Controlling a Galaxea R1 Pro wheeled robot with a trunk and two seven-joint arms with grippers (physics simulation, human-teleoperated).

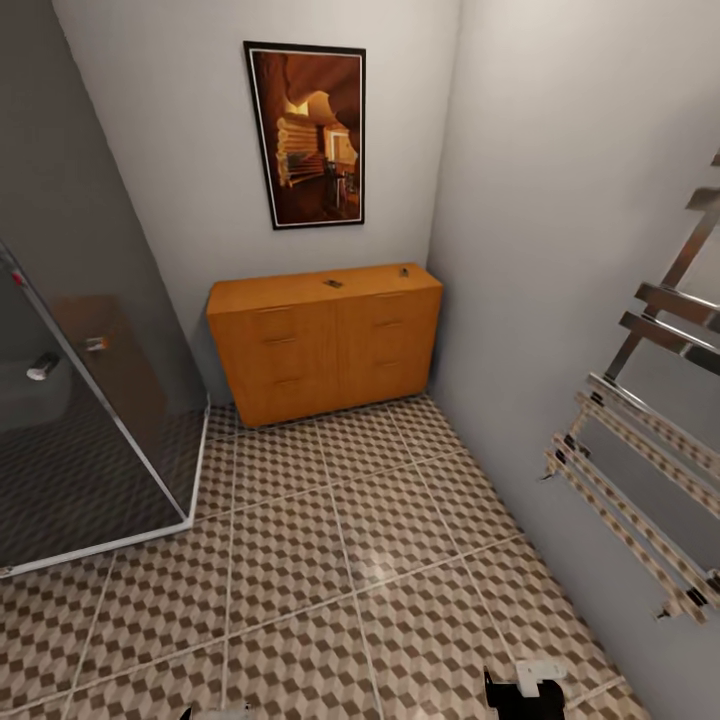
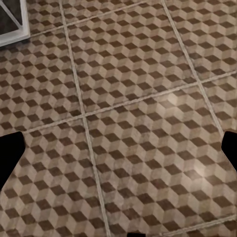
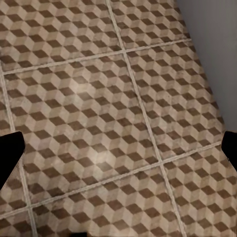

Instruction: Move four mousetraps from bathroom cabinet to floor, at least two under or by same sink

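Note:
The orange-brown cabinet (image 1: 325, 345) stands against the far wall in the corner, its drawers shut. Two small flat mousetraps lie on its top, one near the middle (image 1: 332, 283) and one toward the right end (image 1: 404, 271). The cube-patterned bathroom floor (image 1: 330, 560) stretches from the cabinet toward me. My right gripper (image 1: 525, 690) hangs low at the near edge of the head view, far from the cabinet. Over bare tiles, the left gripper (image 2: 118, 158) and right gripper (image 3: 118, 148) are both open, with dark fingertips (image 2: 10, 158) (image 3: 10, 153) wide apart. The sink is out of view.
A glass shower enclosure (image 1: 90, 430) with a white base frame takes up the left side. On the right wall hangs a chrome towel rail (image 1: 640, 450). A framed picture (image 1: 307, 135) hangs above the cabinet. Open tiled floor lies between shower and right wall.

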